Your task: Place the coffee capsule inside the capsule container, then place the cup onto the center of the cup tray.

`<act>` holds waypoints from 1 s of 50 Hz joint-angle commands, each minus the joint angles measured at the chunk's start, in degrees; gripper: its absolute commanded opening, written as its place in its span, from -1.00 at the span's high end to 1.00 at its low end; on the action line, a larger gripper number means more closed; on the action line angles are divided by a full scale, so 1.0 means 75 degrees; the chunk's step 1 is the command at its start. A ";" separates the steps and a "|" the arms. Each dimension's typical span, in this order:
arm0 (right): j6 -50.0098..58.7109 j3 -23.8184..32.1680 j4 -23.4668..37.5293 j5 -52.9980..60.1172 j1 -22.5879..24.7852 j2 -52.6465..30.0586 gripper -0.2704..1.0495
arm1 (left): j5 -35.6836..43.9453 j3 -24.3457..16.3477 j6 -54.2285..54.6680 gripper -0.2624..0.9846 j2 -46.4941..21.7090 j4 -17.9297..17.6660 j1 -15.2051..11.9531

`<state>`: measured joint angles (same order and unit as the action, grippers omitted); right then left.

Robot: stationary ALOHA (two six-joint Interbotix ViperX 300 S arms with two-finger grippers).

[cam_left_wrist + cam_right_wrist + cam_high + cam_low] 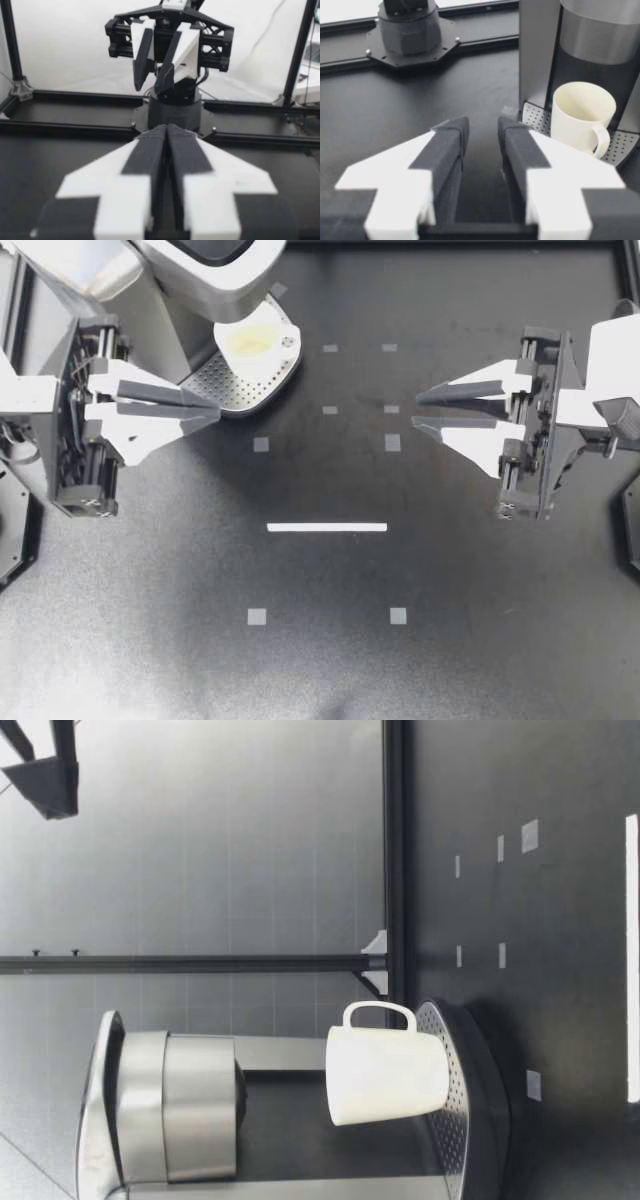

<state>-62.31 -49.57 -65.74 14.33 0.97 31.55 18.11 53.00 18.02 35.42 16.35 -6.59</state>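
While my left gripper [214,411] hovers over the table [330,640] with its fingers pressed together on nothing, its tips lie just beside the perforated cup tray [228,388] and point across at my right gripper [416,410], whose fingers stand slightly apart and empty. On that tray the white cup [256,341] stands upright and empty beneath the coffee machine [190,265], handle turned toward my right arm's side

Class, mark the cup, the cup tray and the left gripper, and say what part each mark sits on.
cup [574,127]: right wrist view, on its outer wall.
cup tray [228,390]: top view, on the bare perforated grate beside the cup.
left gripper [215,407]: top view, midway between its fingertips.
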 commanded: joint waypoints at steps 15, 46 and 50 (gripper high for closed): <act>0.0000 0.0211 0.0023 0.0082 0.0059 0.0082 -0.02 | 0.0094 -0.0059 -0.0023 0.43 0.0035 0.0000 0.0023; 0.0000 0.0211 0.0141 0.0223 0.0047 0.0047 -0.02 | 0.0094 -0.0070 -0.0023 0.43 0.0035 0.0000 0.0023; 0.0000 0.0211 0.0129 0.0223 0.0059 0.0012 -0.02 | 0.0094 -0.0070 -0.0023 0.43 0.0023 0.0000 0.0023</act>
<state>-62.40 -49.48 -64.86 15.64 0.97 31.29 18.19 53.17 17.93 35.42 16.35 -6.59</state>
